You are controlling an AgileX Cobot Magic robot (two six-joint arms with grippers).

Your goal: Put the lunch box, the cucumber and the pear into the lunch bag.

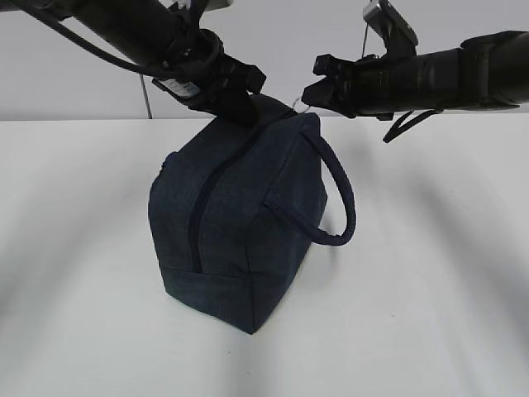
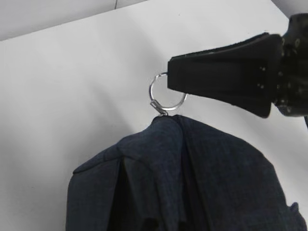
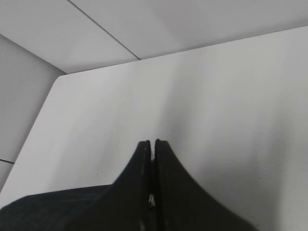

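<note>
My right gripper (image 2: 168, 82) is pinched shut on the thin metal ring pull (image 2: 166, 95) at the zip's end. My left gripper (image 1: 240, 103) presses into the top of the boxy dark navy fabric lunch bag (image 1: 240, 223); I cannot tell its opening. The bag stands on the white worktop (image 1: 430, 314), soft and light, likely to slump, so the ring and a fold of cloth are the holds.

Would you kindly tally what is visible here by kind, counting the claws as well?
Lunch bag: 1
Ring pull on its zip: 1
Loop handle: 1
Claws: 2, the left claw on the bag's top, the right claw shut on the ring pull
Lunch box, cucumber, pear: 0 in view
Total: 5
</note>
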